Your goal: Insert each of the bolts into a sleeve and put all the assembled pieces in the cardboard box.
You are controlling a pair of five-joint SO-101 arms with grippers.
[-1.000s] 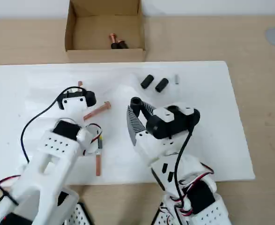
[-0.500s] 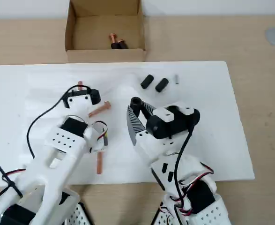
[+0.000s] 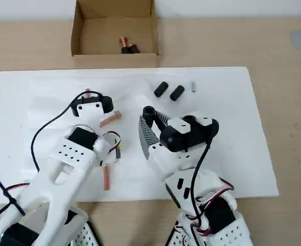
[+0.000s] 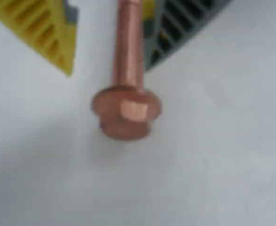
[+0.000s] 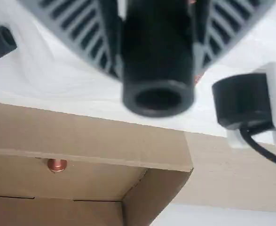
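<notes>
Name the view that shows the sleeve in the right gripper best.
Right wrist view: the black sleeve sits close up in the right gripper, open end toward the camera. High view: a small dark tip. Left wrist view faces a bolt.

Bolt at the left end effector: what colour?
The bolt is copper-coloured, shank and head; left wrist view shows it best.

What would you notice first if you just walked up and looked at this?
Probably the right gripper near the middle of the white mat, clamped on a black sleeve. Next comes the shiny copper bolt, lying on the mat between the open fingers of the left gripper. At the far edge of the table sits the cardboard box with two assembled pieces inside.
</notes>
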